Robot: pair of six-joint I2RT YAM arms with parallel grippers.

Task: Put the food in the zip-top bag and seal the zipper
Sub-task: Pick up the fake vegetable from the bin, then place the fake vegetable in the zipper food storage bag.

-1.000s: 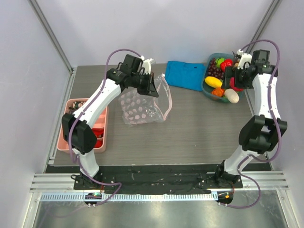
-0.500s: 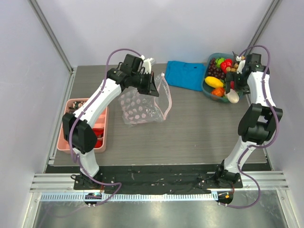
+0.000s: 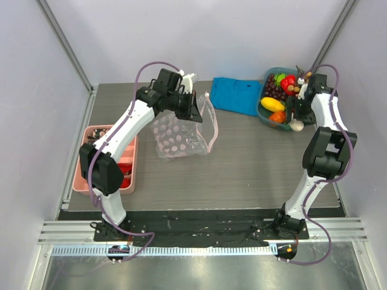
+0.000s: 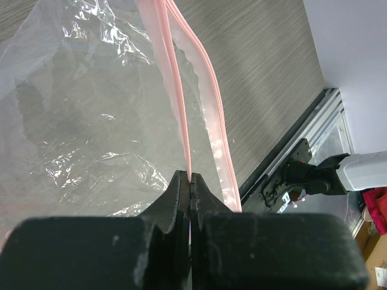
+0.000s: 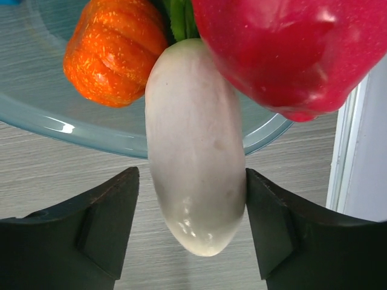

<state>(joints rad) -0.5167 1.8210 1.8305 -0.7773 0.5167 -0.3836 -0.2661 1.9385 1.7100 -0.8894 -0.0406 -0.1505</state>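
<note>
text: nothing legible is showing in any view | labels: a white one on the cardboard box, not legible | brands: none are showing | numbers: none are showing | signs: none are showing

One bag [image 3: 181,136], one cloth [image 3: 237,95], one bowl [image 3: 261,113]

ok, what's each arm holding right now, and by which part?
Left gripper: zip-top bag, pinched at its pink zipper strip. Right gripper: nothing yet; jaws open astride the white toy radish.
</note>
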